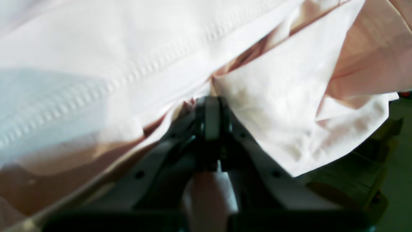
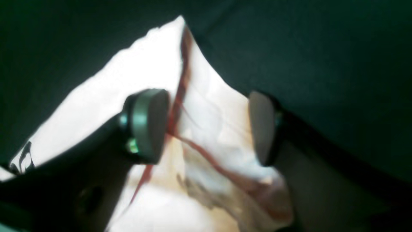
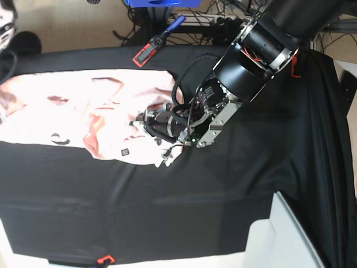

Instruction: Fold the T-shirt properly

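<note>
The pale pink T-shirt (image 3: pixel 83 111) lies wrinkled across the left half of the black table cloth (image 3: pixel 195 195), with a bit of dark print near its front edge. My left gripper (image 3: pixel 146 124) reaches in from the right to the shirt's bunched right edge. In the left wrist view that gripper (image 1: pixel 210 103) is shut, with T-shirt (image 1: pixel 283 96) fabric pinched at its tips and draped around them. In the right wrist view my right gripper (image 2: pixel 206 127) stands open, its pads (image 2: pixel 151 125) on either side of a pointed corner of the T-shirt (image 2: pixel 154 58) resting on the cloth (image 2: pixel 322 48), nothing gripped.
A red-and-black clamp (image 3: pixel 146 54) sits at the cloth's back edge and another (image 3: pixel 105 259) at the front edge. A white panel (image 3: pixel 290 234) stands at the front right. Cables and a blue frame (image 3: pixel 156 3) lie behind the table.
</note>
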